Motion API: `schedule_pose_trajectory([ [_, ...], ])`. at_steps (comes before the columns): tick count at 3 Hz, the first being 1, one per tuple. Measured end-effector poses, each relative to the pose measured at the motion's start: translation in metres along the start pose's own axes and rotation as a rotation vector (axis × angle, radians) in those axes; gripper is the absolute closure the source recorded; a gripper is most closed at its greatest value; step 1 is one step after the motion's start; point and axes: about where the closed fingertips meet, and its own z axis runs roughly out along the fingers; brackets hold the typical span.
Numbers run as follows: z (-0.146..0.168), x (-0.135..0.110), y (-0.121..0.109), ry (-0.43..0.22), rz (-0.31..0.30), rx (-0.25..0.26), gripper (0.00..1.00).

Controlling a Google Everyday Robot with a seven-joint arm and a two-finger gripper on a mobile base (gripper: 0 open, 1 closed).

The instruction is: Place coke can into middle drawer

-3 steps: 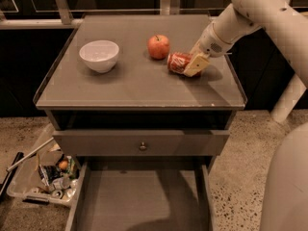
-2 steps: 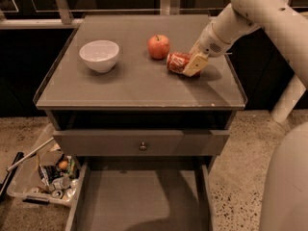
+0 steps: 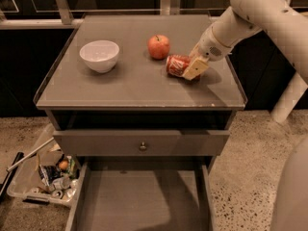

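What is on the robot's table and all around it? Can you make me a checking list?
Surface: grey cabinet top, flat, with three things on it.
Job's things: coke can lies on its side on the top, right of the apple; middle drawer is pulled open below, and nothing is seen on the part of its floor that shows.
Clutter: white bowl upright at the left; red apple near the middle.
Grippers: gripper is down at the can's right end.
Cables: nothing seen.
Surroundings: knobbed drawer front above the open drawer; plastic bin of odds and ends on the speckled floor at the left.
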Motion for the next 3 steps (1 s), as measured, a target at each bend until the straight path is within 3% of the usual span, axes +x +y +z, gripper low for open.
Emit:
schedule_pose_trajectory([
  [3, -0.078, 0.001, 0.056, -0.119, -0.052, 0.08, 1.0],
])
